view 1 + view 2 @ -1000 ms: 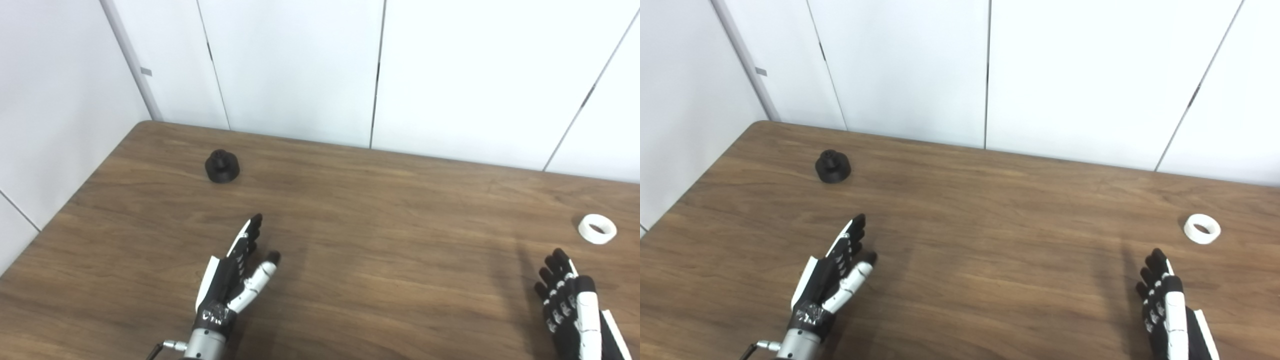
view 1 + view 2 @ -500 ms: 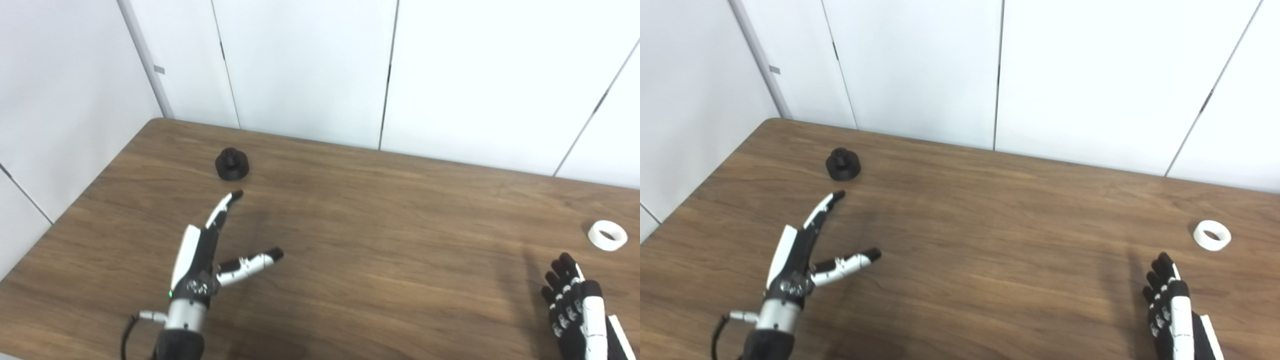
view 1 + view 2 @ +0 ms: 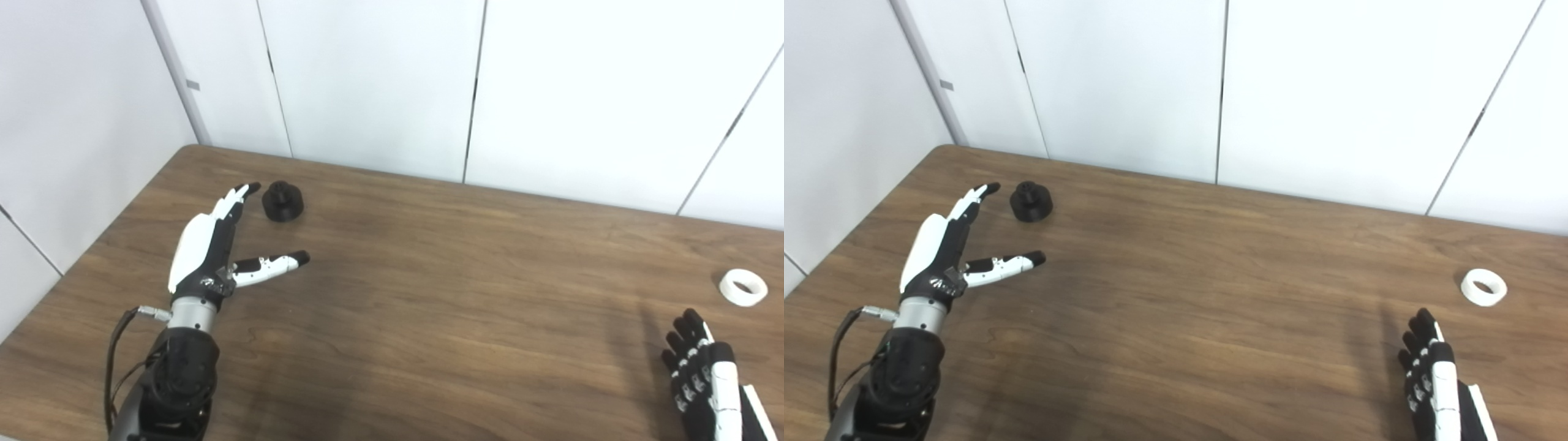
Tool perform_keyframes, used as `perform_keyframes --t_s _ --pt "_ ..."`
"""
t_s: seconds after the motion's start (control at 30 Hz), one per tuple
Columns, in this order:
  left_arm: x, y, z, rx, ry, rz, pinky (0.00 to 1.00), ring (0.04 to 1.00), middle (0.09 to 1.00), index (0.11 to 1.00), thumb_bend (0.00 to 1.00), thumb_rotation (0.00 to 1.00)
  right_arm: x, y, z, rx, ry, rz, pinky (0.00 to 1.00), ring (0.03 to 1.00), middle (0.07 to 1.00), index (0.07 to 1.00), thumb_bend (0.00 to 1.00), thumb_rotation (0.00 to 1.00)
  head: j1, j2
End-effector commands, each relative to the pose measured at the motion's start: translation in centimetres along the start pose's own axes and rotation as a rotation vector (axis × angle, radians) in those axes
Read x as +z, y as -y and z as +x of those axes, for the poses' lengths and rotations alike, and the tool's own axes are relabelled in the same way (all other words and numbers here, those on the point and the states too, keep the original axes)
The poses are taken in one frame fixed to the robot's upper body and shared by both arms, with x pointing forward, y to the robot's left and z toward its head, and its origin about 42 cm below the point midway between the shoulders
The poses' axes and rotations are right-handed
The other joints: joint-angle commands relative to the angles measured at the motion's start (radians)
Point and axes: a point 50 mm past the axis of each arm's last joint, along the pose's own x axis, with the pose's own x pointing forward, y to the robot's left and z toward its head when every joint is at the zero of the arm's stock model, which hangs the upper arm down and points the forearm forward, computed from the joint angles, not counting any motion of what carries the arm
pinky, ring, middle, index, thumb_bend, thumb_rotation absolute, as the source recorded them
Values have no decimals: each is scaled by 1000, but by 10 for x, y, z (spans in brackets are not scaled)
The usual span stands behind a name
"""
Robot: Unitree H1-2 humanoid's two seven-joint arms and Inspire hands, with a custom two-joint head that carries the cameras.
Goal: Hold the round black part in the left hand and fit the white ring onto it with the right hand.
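Note:
The round black part [image 3: 282,201] stands on the wooden table [image 3: 429,294] at the far left, with a small knob on top. My left hand [image 3: 211,245] is open just left of and in front of it, fingers stretched toward it, thumb spread out to the right, not touching it. The white ring [image 3: 743,287] lies flat near the right edge. My right hand [image 3: 704,376] is open at the bottom right, a short way in front of the ring and holding nothing.
White wall panels [image 3: 380,79] rise directly behind the table's far edge and along its left side. The left arm's black forearm with a looped cable [image 3: 122,361] stretches over the table's near left corner.
My left hand has travelled forward and left, from the table's near middle up beside the black part, with the thumb spreading wide. The right hand has stayed put. The camera shifted slightly.

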Motion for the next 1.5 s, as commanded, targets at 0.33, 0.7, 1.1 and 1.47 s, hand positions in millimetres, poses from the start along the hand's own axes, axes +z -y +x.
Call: perform_keyframes --t_s 0.33,0.7,1.1,1.47 --pt "8 -16 75 63 -10 87 1000 1000 989 907 968 398 4 -3 -4 10 26 -2 1000 1000 1000 1000 430 1000 1 2" --pt "7 -6 120 47 -61 205 1000 1000 978 884 988 417 3 -2 -8 9 20 -22 1000 1000 1000 1000 434 1000 -10 11" --pt "1 7 149 37 -119 223 1000 1000 982 860 982 373 3 -2 -10 5 16 -32 1000 1000 1000 1000 454 1000 -13 12" --pt "-5 7 169 34 -169 263 1000 1000 982 865 967 346 4 -2 -11 -2 19 -30 1000 1000 1000 1000 433 1000 -19 10"
